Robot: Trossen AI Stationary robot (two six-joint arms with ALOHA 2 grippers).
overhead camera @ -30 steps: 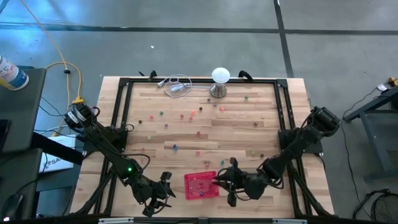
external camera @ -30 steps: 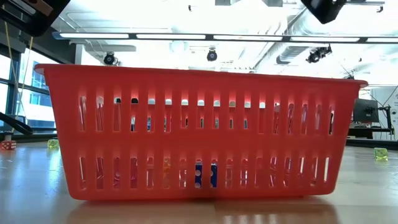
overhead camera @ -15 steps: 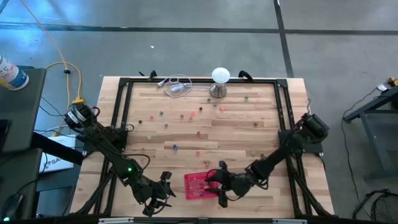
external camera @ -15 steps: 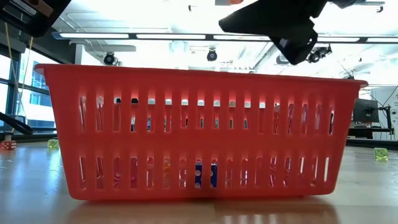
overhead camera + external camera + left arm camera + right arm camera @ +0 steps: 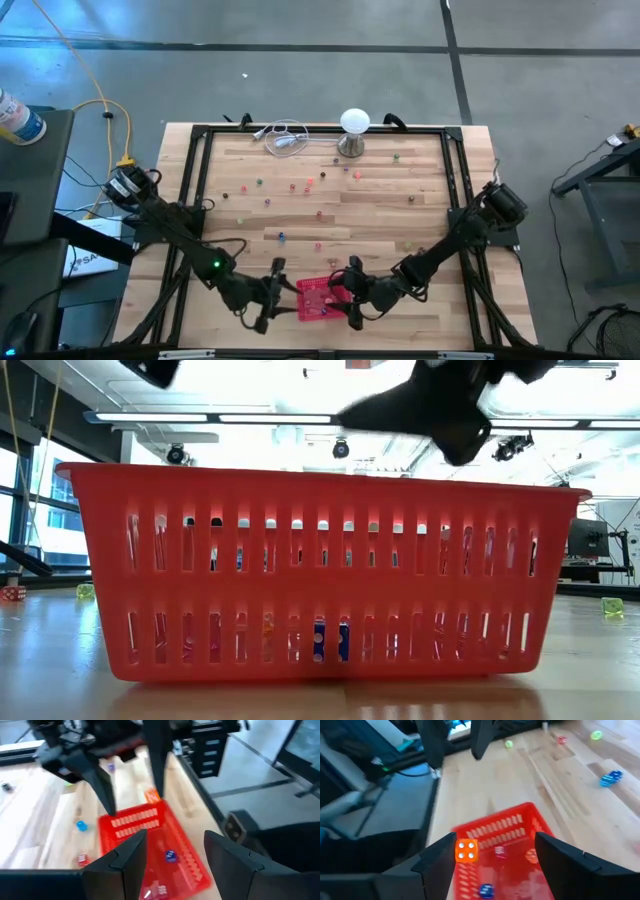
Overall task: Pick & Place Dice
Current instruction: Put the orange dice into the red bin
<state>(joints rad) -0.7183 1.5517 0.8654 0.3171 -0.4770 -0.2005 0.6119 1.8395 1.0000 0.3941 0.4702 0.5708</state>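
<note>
The red mesh basket (image 5: 322,297) stands near the table's front edge with a few dice in it, among them a blue one (image 5: 170,855). My right gripper (image 5: 495,840) hangs open over the basket's right part. An orange die (image 5: 466,851) shows between its fingers, above the basket's rim. My left gripper (image 5: 272,295) is open just left of the basket, pointing at it, with nothing between its fingers. More dice (image 5: 282,237) lie scattered over the wooden table farther back. My right gripper has its fingers wide apart, slanting down from the table's right side. The orange die (image 5: 152,796) is close beside the inner side of one finger (image 5: 440,857), over the basket. Whether the finger touches it I cannot tell.
A metal stand with a white ball (image 5: 354,125) and a coiled cable (image 5: 285,135) sit at the table's far edge. A blue die (image 5: 81,825) and a red die (image 5: 82,860) lie on the table beside the basket. A black frame (image 5: 195,180) borders the tabletop.
My right gripper has gone toward the table's left and down, coming over the basket. My left gripper has swung toward the basket and risen a little in the last half second. The basket has stayed where it was.
</note>
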